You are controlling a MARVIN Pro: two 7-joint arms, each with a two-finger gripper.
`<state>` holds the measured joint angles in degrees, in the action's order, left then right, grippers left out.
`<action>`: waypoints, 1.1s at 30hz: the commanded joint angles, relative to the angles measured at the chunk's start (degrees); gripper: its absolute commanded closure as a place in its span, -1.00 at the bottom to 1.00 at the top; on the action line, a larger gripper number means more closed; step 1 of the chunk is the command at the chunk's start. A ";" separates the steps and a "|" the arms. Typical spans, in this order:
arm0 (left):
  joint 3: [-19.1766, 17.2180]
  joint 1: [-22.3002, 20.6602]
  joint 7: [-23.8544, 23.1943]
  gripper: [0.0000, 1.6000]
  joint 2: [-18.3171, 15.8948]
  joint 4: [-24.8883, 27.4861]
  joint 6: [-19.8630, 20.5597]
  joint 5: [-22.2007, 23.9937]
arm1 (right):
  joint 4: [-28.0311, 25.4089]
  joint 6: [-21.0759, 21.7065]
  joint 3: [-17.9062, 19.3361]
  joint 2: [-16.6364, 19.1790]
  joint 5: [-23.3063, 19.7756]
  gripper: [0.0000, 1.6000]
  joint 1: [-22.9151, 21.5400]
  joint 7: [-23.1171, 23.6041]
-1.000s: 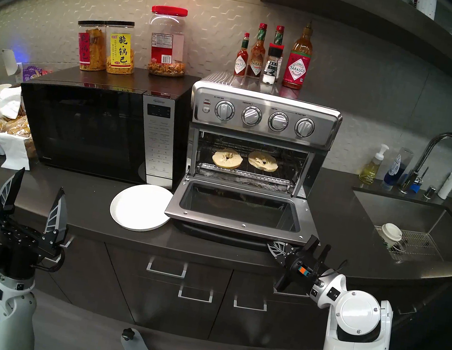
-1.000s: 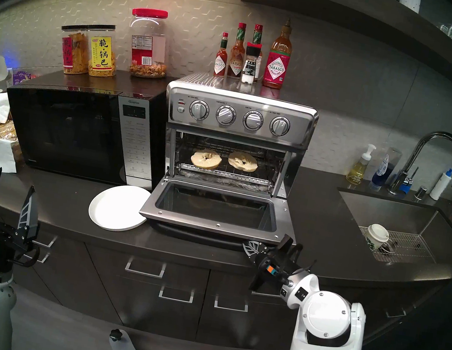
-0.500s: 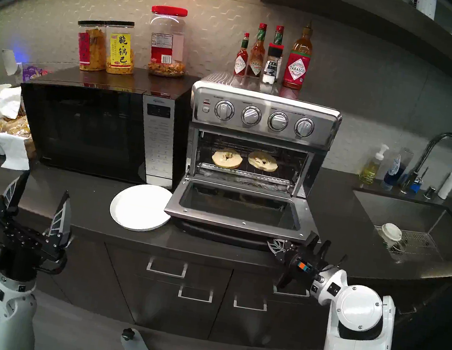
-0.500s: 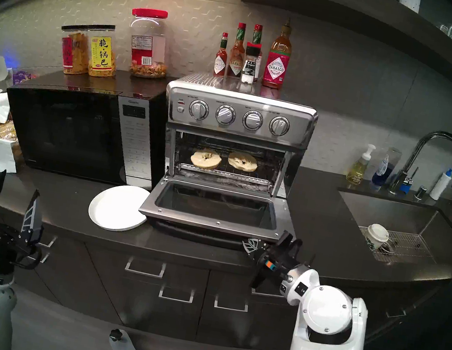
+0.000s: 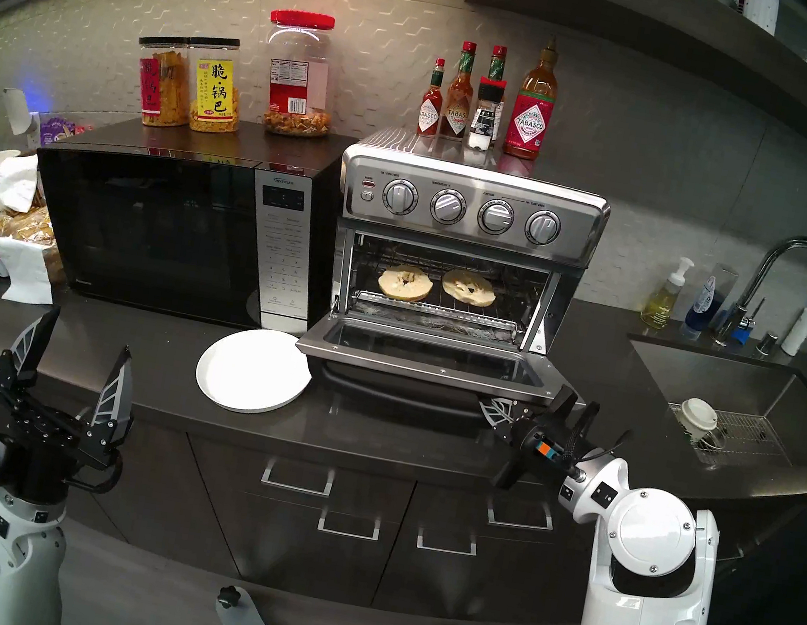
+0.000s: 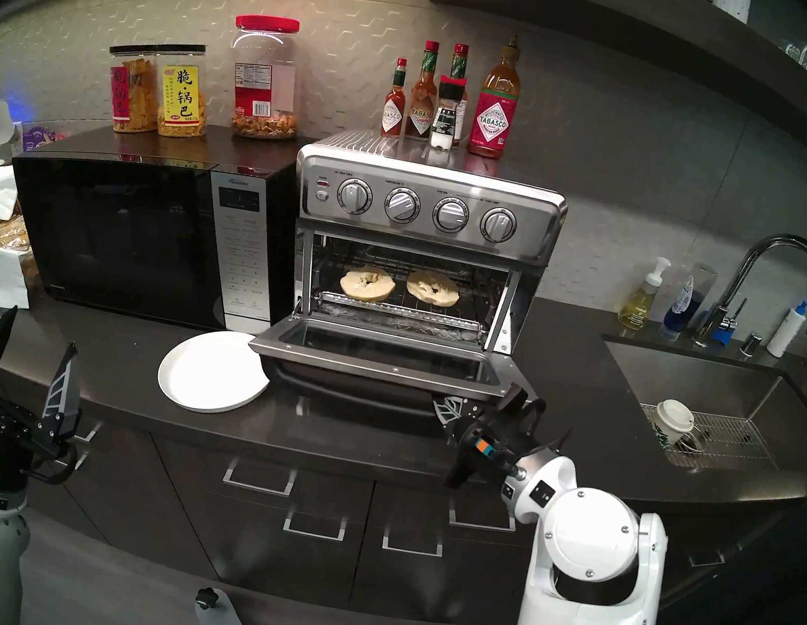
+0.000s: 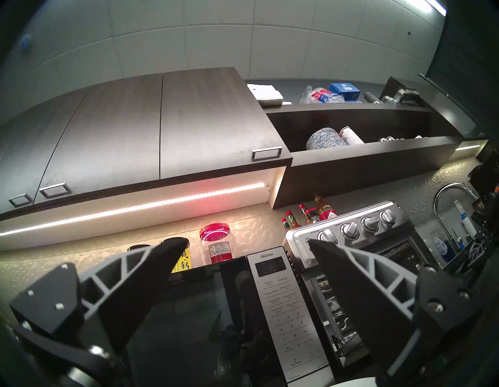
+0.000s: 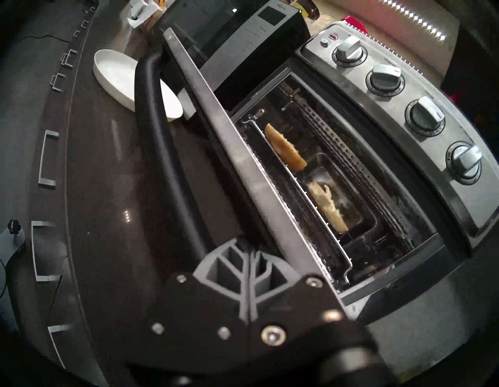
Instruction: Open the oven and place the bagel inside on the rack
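The stainless oven [image 5: 472,209] stands with its glass door [image 5: 428,358] partly raised off the flat. Two pale bagel halves [image 5: 404,283] [image 5: 469,287] lie side by side on the wire rack [image 5: 508,307], above the foil-lined tray [image 5: 435,316]. My right gripper [image 5: 494,410] is under the door's front right corner, beside the black bar handle [image 8: 154,121]. Its fingers [image 8: 249,267] lie pressed together, tips hidden beneath the door edge. My left gripper [image 5: 90,331] is open and empty, pointing up at the counter's left front.
A white plate [image 5: 253,369] lies on the counter just left of the door, partly under its corner. The black microwave [image 5: 149,229] stands left of the oven. Sauce bottles [image 5: 531,107] stand on the oven top. A sink [image 5: 739,392] is at the right.
My right gripper has risen and moved toward the oven, and the door has swung up from lying flat. My left gripper has barely moved, still open.
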<state>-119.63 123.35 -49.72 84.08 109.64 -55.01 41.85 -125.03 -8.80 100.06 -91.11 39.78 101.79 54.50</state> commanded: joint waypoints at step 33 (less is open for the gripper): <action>0.17 0.06 -1.15 -1.00 -0.60 0.87 0.01 0.11 | 8.47 14.61 -9.26 0.21 9.43 1.00 -23.71 0.12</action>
<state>-119.50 123.48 -49.55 83.67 109.65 -55.01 42.07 -122.09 1.91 93.48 -90.49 47.32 83.60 51.94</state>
